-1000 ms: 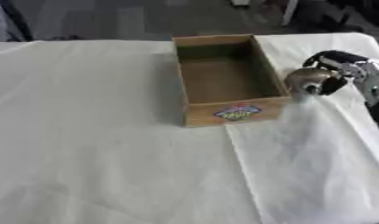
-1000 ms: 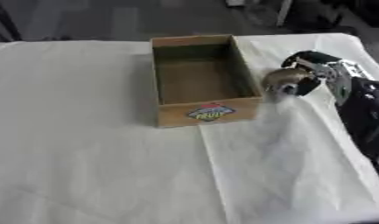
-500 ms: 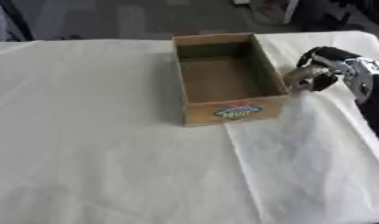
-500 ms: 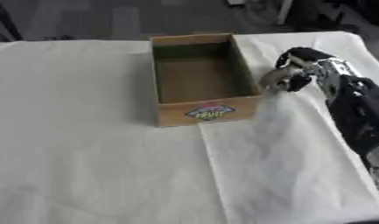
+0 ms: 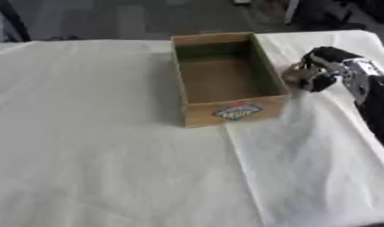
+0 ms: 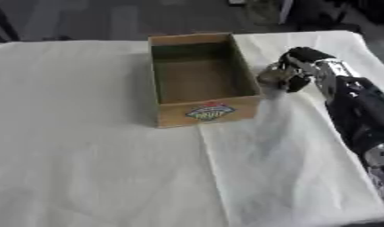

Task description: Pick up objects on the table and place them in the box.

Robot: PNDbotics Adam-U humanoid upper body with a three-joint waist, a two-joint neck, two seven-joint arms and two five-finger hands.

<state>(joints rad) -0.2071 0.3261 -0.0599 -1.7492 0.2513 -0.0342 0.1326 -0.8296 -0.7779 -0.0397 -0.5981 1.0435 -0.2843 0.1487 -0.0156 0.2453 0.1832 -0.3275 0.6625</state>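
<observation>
An open cardboard box (image 5: 196,111) with a colourful label on its front wall stands on the white cloth; its inside shows only a bare brown floor. My right hand (image 5: 328,66) is just past the box's right wall, fingers curled round a small greyish-tan rounded object (image 5: 298,76). The object is down at the cloth, close to the box's right rim (image 6: 247,66). My black right forearm (image 6: 358,111) runs down the right side. My left hand shows in neither view.
The white cloth (image 5: 94,155) covers the whole table, with a fold line running from the box's front towards the near edge. Dark floor and furniture legs (image 5: 291,9) lie beyond the far table edge.
My right hand with the small object has moved left towards the box's right wall. The box has stayed put.
</observation>
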